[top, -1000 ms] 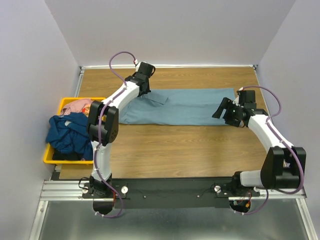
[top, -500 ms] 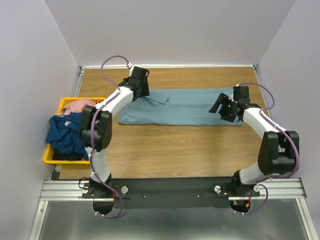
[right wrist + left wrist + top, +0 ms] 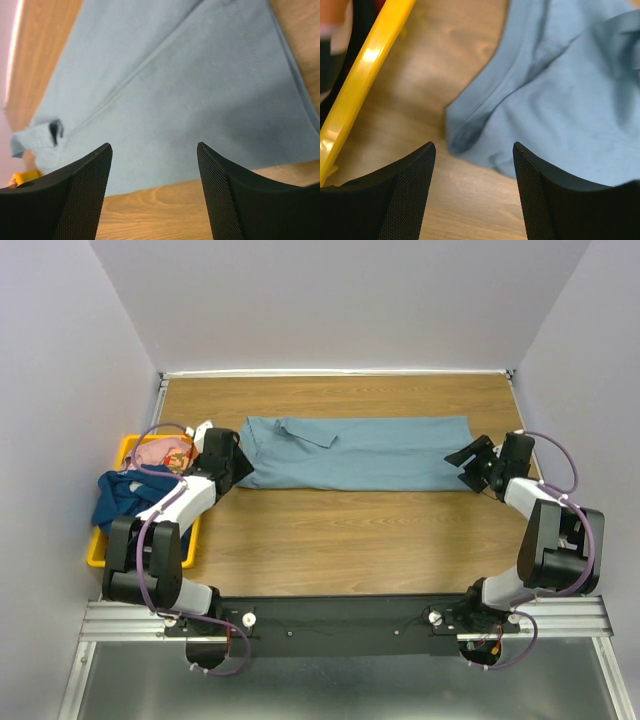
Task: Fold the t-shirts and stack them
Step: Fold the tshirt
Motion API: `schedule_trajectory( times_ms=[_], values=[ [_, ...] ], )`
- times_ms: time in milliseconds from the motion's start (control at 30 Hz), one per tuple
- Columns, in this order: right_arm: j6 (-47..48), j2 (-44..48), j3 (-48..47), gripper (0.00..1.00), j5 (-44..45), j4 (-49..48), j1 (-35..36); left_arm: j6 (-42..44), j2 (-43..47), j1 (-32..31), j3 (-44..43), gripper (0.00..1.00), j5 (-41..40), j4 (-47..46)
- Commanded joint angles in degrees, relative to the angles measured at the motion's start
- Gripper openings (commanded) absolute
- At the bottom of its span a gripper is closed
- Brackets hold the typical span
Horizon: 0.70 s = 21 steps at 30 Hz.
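Since the yellow bin (image 3: pixel 96 558) at far left holds the navy shirt (image 3: pixel 125 502) and the pink shirt (image 3: pixel 160 452) in a loose heap, navy cloth spilling over the rim, the left arm passing right above it could catch a fold or its cable and drag a shirt out.

Left gripper (image 3: pixel 474 150): fingers spread wide, nothing between them, low over the table (image 3: pixel 350 540) just off the near left corner of the blue-grey shirt (image 3: pixel 360 452). That corner is bunched and curled under. Likely risk: a pinch there takes only the top layer, or several layers unevenly, so the fold comes out skewed. The bin rim lies close on the left; a wide swing could knock it.

The blue-grey shirt lies in a long band across the far half of the table, one sleeve flap loose on top; it may flop out on a lift.

Right gripper (image 3: pixel 154 150): also wide apart and empty, near the shirt's right end, cloth flat there. Risk: fingers slide over flat cloth without catching it, or the two arms lift unevenly and stretch the band
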<state>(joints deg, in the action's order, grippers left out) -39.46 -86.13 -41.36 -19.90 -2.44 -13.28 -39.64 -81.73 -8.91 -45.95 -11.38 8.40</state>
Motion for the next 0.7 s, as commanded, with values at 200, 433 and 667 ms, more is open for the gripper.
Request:
schedule_trajectory(
  times_ms=[200,433,667],
  values=[
    [-6.4,-2.5,5.4,0.75,-7.9,-17.8,-2.6,-6.5,-1.3,1.7,3.1,0.67,3.0,-4.6],
    [-6.5,-5.8,7.4,0.74,-8.7,-20.2,-5.3,-7.1,-3.5,1.8,5.2,0.63,3.3,-5.6],
    [-6.9,-8.3,10.0,0.74,-8.1,-21.2,-8.5,-6.9,-5.6,1.8,5.7,0.49,3.1,-6.0]
  ],
)
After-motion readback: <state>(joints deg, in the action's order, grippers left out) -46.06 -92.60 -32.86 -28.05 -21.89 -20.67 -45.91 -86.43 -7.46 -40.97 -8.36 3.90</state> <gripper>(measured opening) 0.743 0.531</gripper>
